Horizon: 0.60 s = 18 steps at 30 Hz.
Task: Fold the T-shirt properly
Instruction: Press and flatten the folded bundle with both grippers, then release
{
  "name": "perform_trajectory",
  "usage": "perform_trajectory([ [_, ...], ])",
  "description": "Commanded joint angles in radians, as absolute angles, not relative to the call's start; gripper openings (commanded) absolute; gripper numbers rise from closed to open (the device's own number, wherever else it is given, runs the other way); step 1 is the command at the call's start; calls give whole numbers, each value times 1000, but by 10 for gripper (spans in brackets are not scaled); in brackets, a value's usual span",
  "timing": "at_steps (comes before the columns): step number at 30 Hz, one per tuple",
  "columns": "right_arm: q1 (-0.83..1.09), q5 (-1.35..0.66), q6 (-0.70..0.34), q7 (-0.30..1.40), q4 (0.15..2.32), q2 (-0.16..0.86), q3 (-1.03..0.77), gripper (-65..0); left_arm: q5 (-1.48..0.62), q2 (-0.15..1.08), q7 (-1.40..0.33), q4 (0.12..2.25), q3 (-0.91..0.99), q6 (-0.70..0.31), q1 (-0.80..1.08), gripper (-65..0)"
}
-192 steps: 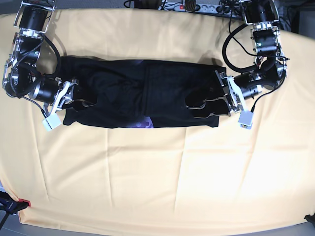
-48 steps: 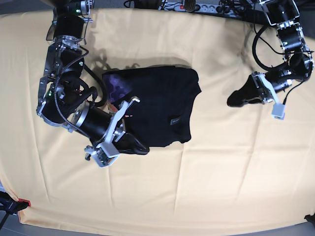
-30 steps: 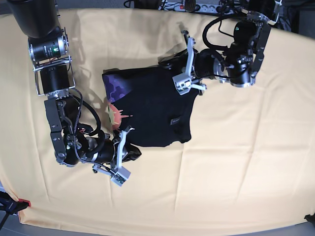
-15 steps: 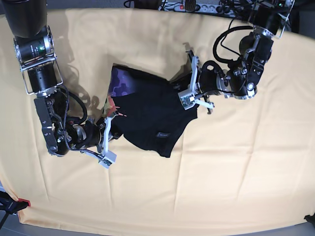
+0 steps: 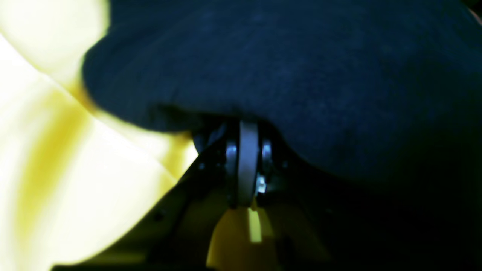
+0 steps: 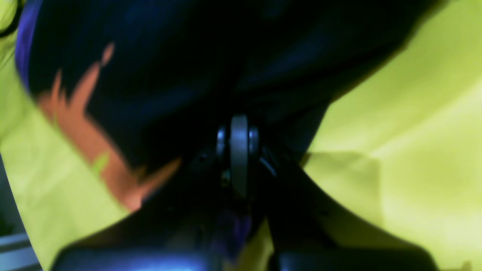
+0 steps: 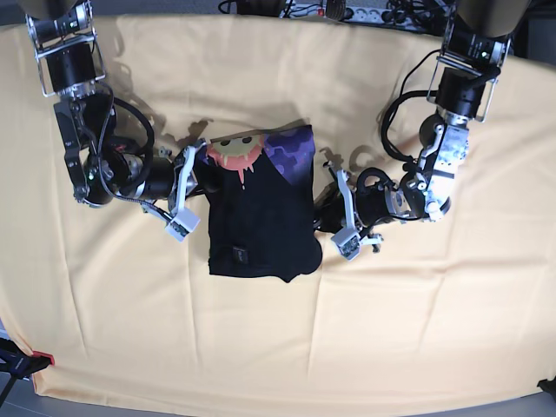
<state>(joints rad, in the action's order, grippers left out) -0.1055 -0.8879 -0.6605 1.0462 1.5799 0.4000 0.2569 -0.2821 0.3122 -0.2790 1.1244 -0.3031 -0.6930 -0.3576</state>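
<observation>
The T-shirt [image 7: 261, 217] lies as a folded black bundle in the middle of the yellow cloth, with a purple print and a pink-yellow face [image 7: 234, 152] showing along its far edge. My right gripper [image 7: 201, 178] is at the bundle's left edge, shut on the fabric. In the right wrist view black cloth with an orange patch [image 6: 113, 177] covers the right gripper [image 6: 239, 120]. My left gripper [image 7: 320, 217] is shut on the bundle's right edge. Black fabric [image 5: 301, 75] hides the tips of the left gripper [image 5: 246, 128] in the left wrist view.
A pale yellow cloth [image 7: 391, 330] covers the whole table, with soft creases. A power strip [image 7: 339, 10] and cables lie past the far edge. A red clamp [image 7: 39, 358] sits at the near left corner.
Both grippers have turned the bundle clockwise: the right one moved away from the front edge, the left one moved toward it. The printed edge now faces the back.
</observation>
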Motion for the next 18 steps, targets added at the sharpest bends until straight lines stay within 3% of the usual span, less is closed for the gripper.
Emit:
perform_trajectory([
  [1, -96, -884, -653, 1040, 1631, 406, 227, -650, -243, 306, -311, 1120, -300, -661, -386, -650],
  [4, -21, -815, -616, 1019, 1730, 381, 149, -650, -249, 285, -346, 1119, -300, -662, -410, -650],
  [9, 14, -815, -574, 962, 1835, 360, 17, -650, -469, 311, -672, 1197, -299, -698, -445, -650],
  [14, 14, -1039, -655, 992, 1920, 360, -153, -650, -960, 429, -925, 1357, -291, -698, -443, -650],
  [18, 25, -1323, -698, 1157, 1951, 360, -310, -650, -1266, 493, -1107, 1441, -245, -698, -443, -650],
])
